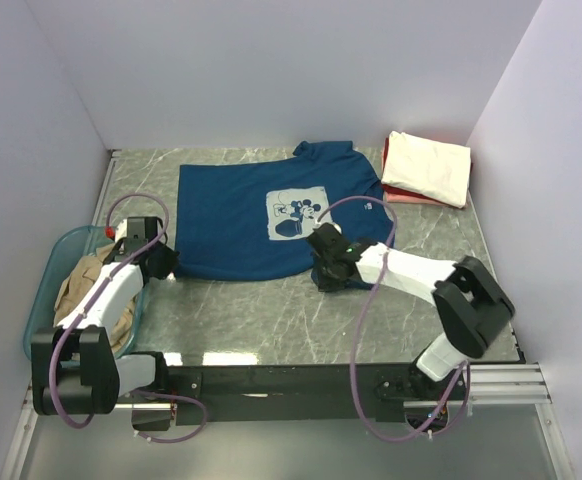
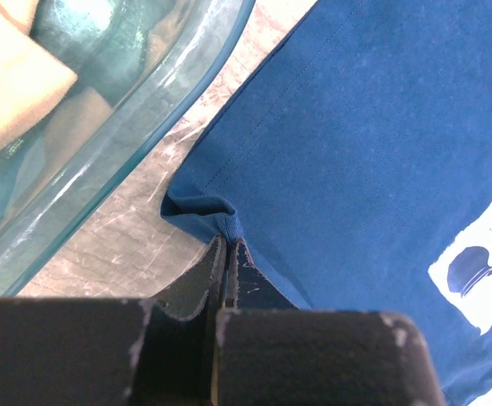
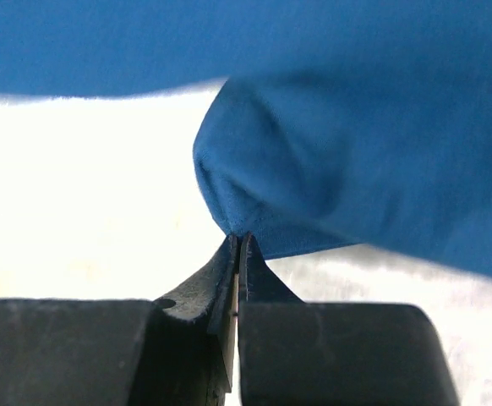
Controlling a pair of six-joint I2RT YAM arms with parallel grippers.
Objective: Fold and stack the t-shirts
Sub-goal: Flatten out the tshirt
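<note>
Tub (image 1: 39, 300): translucent teal plastic, at the worktop's left edge.
Worktop (image 1: 271, 315): grey, marbled with pale veins.
Walls (image 1: 271, 70): pale lilac, on three sides.

We see navy tee (image 1: 233, 222), pale square mouse print (image 1: 299, 214); cream tee (image 1: 429, 168); red tee (image 1: 387, 166); tan tee (image 1: 79, 285); teal tub (image 1: 39, 300); grey-marbled table (image 1: 271, 320).

Left gripper (image 2: 227, 244) clamped on the navy t-shirt's (image 1: 233, 215) near-left corner; right gripper (image 3: 237, 241) clamped on its near edge, further right; both arms reach forward.
</note>
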